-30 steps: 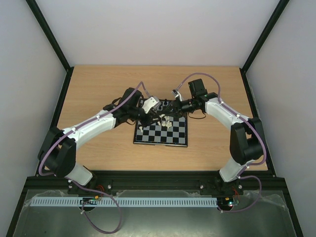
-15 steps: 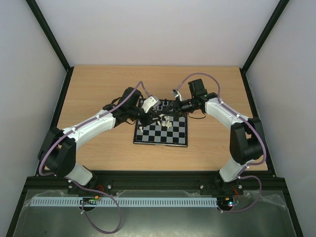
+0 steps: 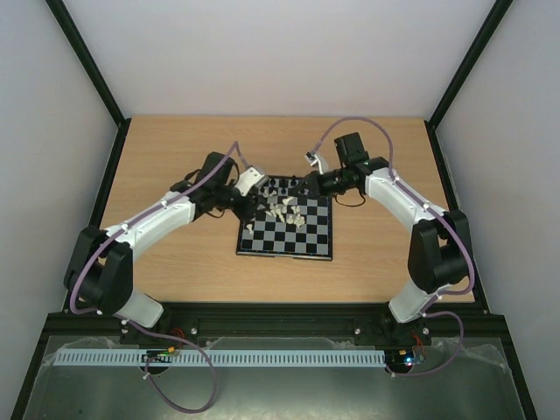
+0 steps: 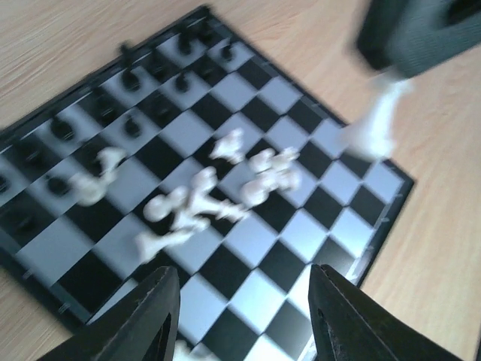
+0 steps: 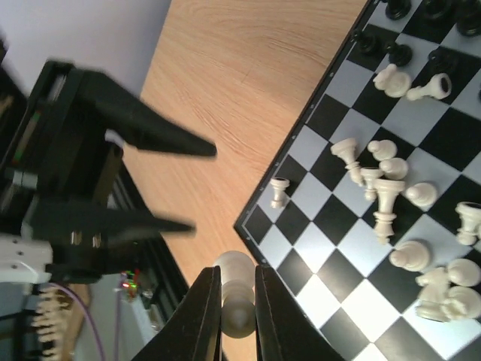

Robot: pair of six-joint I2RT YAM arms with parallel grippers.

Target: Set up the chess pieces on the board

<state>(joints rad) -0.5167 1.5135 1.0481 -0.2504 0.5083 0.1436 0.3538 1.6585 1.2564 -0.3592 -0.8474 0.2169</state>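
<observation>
We had our right fingers (image 5: pixel 207 320) clamped on one cream-white piece (image 5: pixel 234 308), lifted clear of the board (image 3: pixel 311 243), probably bound for its home square, while our left fingers (image 4: pixel 150 323) hung apart, empty, over the toppled white pieces (image 4: pixel 218 199).

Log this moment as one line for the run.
left gripper: open, empty | right gripper: shut on white piece | white pieces: jumbled on board | black pieces: far rows

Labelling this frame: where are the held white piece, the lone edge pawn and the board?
held white piece (image 5: pixel 235 297), right wrist view, its body.
lone edge pawn (image 5: pixel 279 192), right wrist view, its stem.
board (image 5: pixel 338 218), right wrist view, a bare square.
</observation>
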